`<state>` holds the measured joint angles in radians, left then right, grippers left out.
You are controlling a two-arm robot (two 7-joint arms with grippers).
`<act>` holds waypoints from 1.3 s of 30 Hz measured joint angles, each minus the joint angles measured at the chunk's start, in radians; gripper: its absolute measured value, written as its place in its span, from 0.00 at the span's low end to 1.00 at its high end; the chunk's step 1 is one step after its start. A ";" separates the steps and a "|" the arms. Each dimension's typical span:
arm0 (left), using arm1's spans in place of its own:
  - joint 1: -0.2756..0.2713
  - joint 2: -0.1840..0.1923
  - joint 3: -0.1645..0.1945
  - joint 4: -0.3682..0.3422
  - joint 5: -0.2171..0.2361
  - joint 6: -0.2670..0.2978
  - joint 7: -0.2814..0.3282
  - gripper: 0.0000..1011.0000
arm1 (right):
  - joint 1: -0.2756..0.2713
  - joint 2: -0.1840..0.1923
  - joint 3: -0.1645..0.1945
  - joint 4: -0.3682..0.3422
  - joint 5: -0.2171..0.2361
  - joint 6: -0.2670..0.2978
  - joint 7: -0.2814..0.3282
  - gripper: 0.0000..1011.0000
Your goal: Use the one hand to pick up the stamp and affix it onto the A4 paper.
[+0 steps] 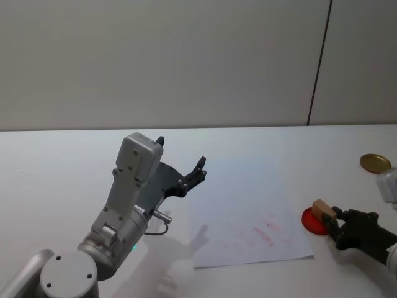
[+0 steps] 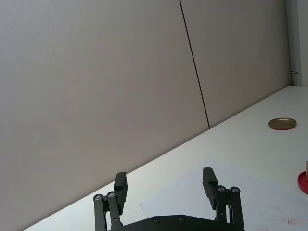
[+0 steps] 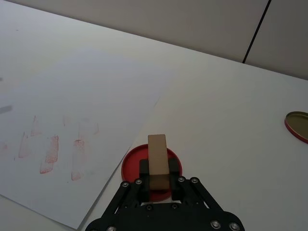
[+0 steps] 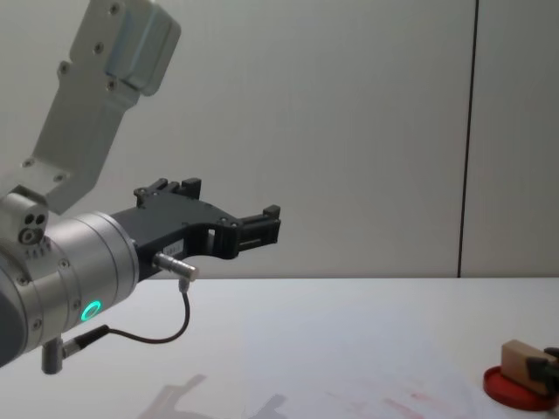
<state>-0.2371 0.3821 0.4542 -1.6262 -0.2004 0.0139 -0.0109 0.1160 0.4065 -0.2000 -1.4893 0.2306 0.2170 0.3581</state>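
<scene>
The tan wooden stamp (image 1: 322,209) (image 3: 157,161) (image 4: 521,360) is held in my right gripper (image 1: 330,218) (image 3: 157,175), which is shut on it at the table's right side. It sits over the round red ink pad (image 1: 314,221) (image 3: 134,163) (image 4: 515,389); contact with the pad is unclear. The A4 paper (image 1: 248,217) (image 3: 72,110) (image 4: 349,367) lies flat to the left of the pad, bearing faint red marks. My left gripper (image 1: 181,160) (image 2: 166,185) (image 4: 218,205) hangs open in the air above the table's left part, holding nothing.
A round gold-and-red lid (image 1: 375,163) (image 2: 282,123) (image 3: 298,126) lies at the far right of the white table (image 1: 62,167). A plain wall stands behind the table.
</scene>
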 joint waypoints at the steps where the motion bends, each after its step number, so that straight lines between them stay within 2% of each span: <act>1: 0.000 0.000 0.000 0.000 0.000 0.000 0.000 0.98 | 0.002 -0.001 0.000 0.003 0.000 0.002 0.001 0.21; 9: 0.000 0.000 0.000 0.000 0.000 0.000 0.000 0.98 | 0.012 -0.005 -0.003 0.020 -0.001 0.013 0.007 0.24; 14: 0.000 0.000 0.000 0.000 0.000 0.000 0.000 0.98 | 0.017 -0.007 -0.003 0.024 0.001 0.015 0.007 0.42; 16: 0.000 0.000 0.000 0.000 0.000 0.000 0.000 0.98 | 0.018 -0.007 -0.003 0.024 0.002 0.015 0.007 0.45; 17: 0.000 0.000 0.000 0.000 0.000 0.000 0.000 0.98 | 0.019 -0.007 -0.003 0.024 0.004 0.014 0.005 0.51; 20: 0.000 0.000 0.000 0.000 0.000 0.000 0.000 0.98 | 0.019 -0.007 -0.002 0.022 0.006 0.010 0.003 0.57; 24: 0.000 0.000 0.000 0.000 0.000 0.000 0.000 0.98 | 0.018 -0.006 0.001 0.008 0.012 -0.002 -0.005 0.73; 30: 0.000 0.000 0.000 0.000 0.000 0.000 0.000 0.98 | 0.013 -0.001 0.007 -0.022 0.025 -0.028 -0.019 0.91; 34: 0.000 0.000 0.000 0.000 0.000 0.000 0.000 0.98 | 0.010 0.002 0.013 -0.047 0.035 -0.042 -0.027 0.99; 39: 0.000 0.000 0.000 0.000 0.000 0.000 0.000 0.98 | 0.007 0.005 0.018 -0.074 0.047 -0.056 -0.036 0.99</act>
<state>-0.2371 0.3821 0.4542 -1.6262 -0.2004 0.0139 -0.0109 0.1229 0.4117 -0.1820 -1.5636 0.2776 0.1607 0.3223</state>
